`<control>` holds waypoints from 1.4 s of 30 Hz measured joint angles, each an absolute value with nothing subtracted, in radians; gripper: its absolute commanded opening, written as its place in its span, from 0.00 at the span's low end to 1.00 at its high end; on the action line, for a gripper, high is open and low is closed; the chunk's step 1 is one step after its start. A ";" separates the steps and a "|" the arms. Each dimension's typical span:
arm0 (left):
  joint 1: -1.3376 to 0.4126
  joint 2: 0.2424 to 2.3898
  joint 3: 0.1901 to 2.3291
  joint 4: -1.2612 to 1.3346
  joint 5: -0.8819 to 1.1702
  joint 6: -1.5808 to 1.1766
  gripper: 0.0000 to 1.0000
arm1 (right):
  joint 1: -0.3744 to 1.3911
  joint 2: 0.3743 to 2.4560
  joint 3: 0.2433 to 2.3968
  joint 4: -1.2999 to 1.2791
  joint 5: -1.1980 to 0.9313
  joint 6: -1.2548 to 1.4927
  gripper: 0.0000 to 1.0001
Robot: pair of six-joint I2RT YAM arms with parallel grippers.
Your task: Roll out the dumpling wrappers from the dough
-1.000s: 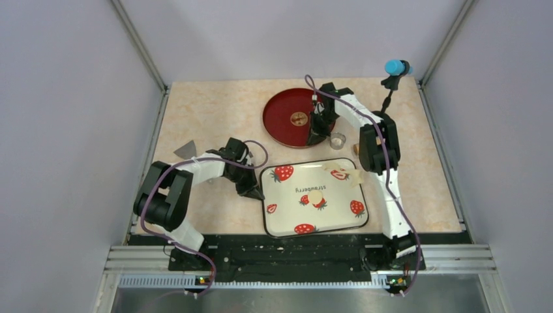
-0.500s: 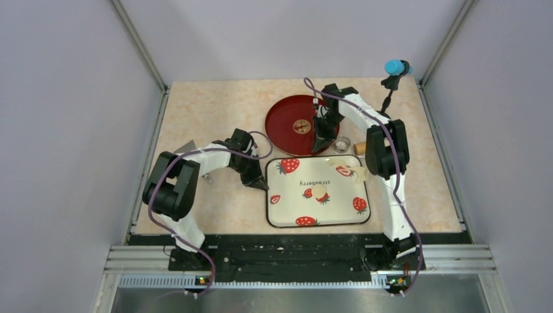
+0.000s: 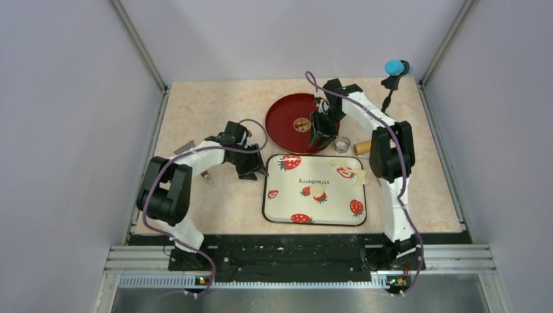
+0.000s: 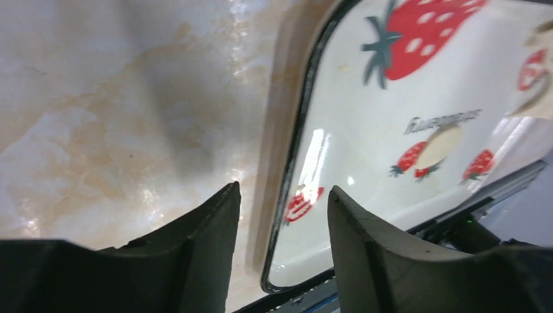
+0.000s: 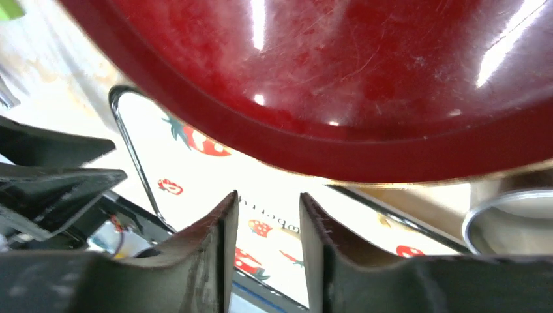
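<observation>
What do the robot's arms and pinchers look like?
The left arm and right arm are each made of smooth white tubes joined by chunky black joints, with a thin purple cable looping along each one. The left gripper and right gripper each have two dark, wedge-shaped fingers with pointed tips.

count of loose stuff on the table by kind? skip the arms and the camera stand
Red plate: 1
Strawberry tray: 1
Dough: 2, a round disc and a flat sheet, both on the tray
Metal ring: 1
Wooden roller: 1, mostly hidden by the right arm
Grey scraper: 1, partly hidden by the left arm
Total: 7
</observation>
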State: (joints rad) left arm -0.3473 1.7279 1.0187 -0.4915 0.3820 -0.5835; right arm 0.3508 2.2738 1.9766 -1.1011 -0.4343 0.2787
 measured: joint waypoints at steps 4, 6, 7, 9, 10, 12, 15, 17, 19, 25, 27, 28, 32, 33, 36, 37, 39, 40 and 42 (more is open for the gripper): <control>-0.312 1.585 0.964 -0.418 0.395 -0.605 0.63 | 0.351 2.166 1.922 -1.053 -0.415 0.280 0.67; -0.281 1.499 0.912 -0.346 0.421 -0.630 0.66 | 0.351 2.106 1.891 -1.024 -0.405 0.279 0.75; -0.263 1.460 0.885 -0.317 0.434 -0.642 0.67 | 0.351 2.081 1.876 -1.012 -0.402 0.279 0.79; -0.214 1.367 0.813 -0.257 0.454 -0.671 0.68 | 0.351 2.033 1.845 -0.991 -0.390 0.273 0.83; -0.182 1.319 0.773 -0.232 0.459 -0.687 0.68 | 0.351 2.012 1.826 -0.977 -0.386 0.271 0.84; -0.119 1.246 0.717 -0.214 0.463 -0.709 0.69 | 0.351 1.984 1.793 -0.961 -0.381 0.265 0.86; -0.021 1.158 0.679 -0.250 0.425 -0.723 0.71 | 0.351 1.962 1.732 -0.945 -0.371 0.259 0.86; 0.025 1.108 0.682 -0.296 0.357 -0.722 0.72 | 0.351 1.958 1.699 -0.939 -0.365 0.254 0.87; 0.052 1.081 0.706 -0.372 0.270 -0.709 0.72 | 0.351 1.957 1.660 -0.933 -0.359 0.251 0.87; 0.065 1.187 0.878 -0.613 0.024 -0.641 0.72 | 0.351 1.945 1.582 -0.927 -0.334 0.233 0.88; 0.066 1.266 0.933 -0.666 -0.022 -0.614 0.72 | 0.351 1.938 1.568 -0.926 -0.332 0.227 0.88; 0.066 1.300 0.952 -0.686 -0.035 -0.603 0.72 | 0.351 1.934 1.562 -0.925 -0.330 0.226 0.88; 0.066 1.467 1.042 -0.771 -0.075 -0.567 0.70 | 0.351 1.912 1.534 -0.923 -0.320 0.219 0.88; 0.066 1.497 1.053 -0.780 -0.079 -0.559 0.70 | 0.351 1.906 1.528 -0.925 -0.318 0.219 0.88; 0.067 1.565 1.066 -0.793 -0.085 -0.539 0.69 | 0.351 1.895 1.516 -0.924 -0.315 0.217 0.88; 0.068 1.582 1.067 -0.795 -0.084 -0.534 0.68 | 0.351 1.895 1.516 -0.924 -0.314 0.217 0.88; 0.072 1.609 1.069 -0.796 -0.083 -0.527 0.66 | 0.351 1.892 1.512 -0.922 -0.314 0.217 0.88; 0.073 1.623 1.072 -0.797 -0.080 -0.524 0.65 | 0.351 1.891 1.512 -0.923 -0.314 0.216 0.88; 0.075 1.655 1.080 -0.794 -0.073 -0.523 0.62 | 0.350 1.891 1.512 -0.923 -0.312 0.215 0.88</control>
State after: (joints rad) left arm 0.0753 1.6550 1.0801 -0.7944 -0.0731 -0.5232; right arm 0.3504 1.8912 1.5120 -0.9234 -0.3119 0.2153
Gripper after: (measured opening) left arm 0.661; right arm 0.883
